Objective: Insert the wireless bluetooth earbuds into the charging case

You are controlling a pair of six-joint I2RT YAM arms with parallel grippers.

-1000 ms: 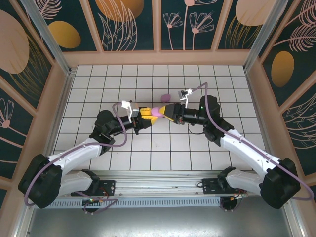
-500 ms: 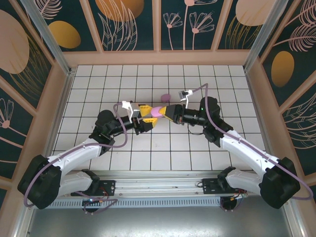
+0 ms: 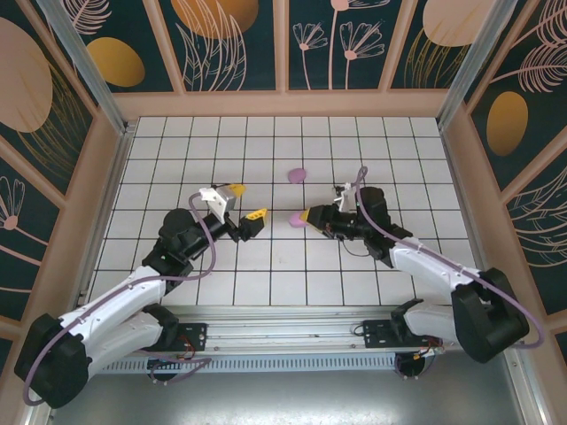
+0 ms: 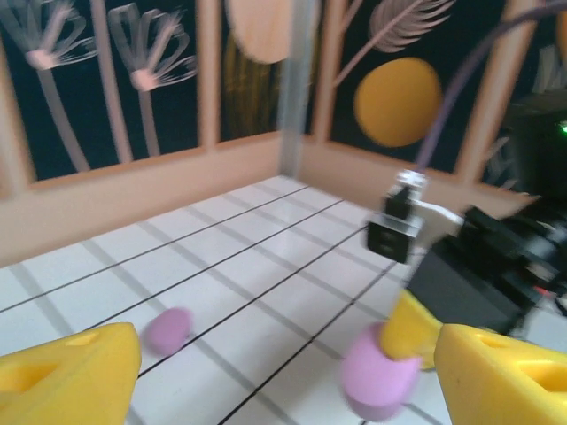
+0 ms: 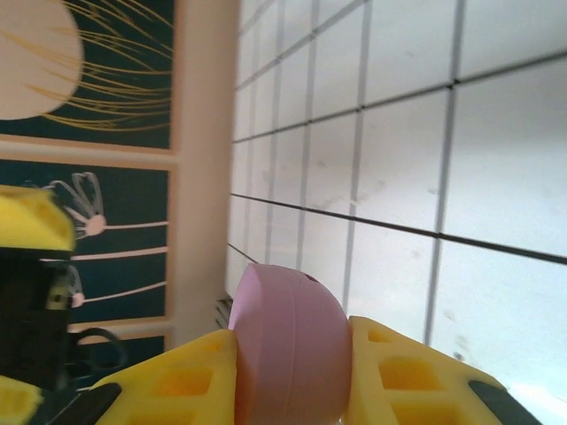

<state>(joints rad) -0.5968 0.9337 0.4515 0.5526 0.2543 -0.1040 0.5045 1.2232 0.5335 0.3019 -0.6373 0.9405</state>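
The left arm reached forward from its base with the elbow low and the wrist turned right. The left gripper (image 3: 247, 203) pointed at the right one, its yellow fingers (image 4: 71, 376) spread wide and holding nothing. The right arm stretched in from the other side, forearm low over the tiled floor (image 3: 177, 159). The right gripper (image 3: 306, 217) pointed left, so the two grippers faced each other across a gap.

There were two arms and two lilac cases. The held case (image 5: 288, 354) sat pinched between the right gripper's fingers, which were closed on its thin sides. Its rounded end stuck out past the fingertips toward the left gripper, well above the floor. Its long axis ran crosswise to the grip. The loose case (image 3: 297, 173) lay on the floor beyond both grippers, apart from them, with its long axis roughly left to right. Whether either case held an earbud could not be told.
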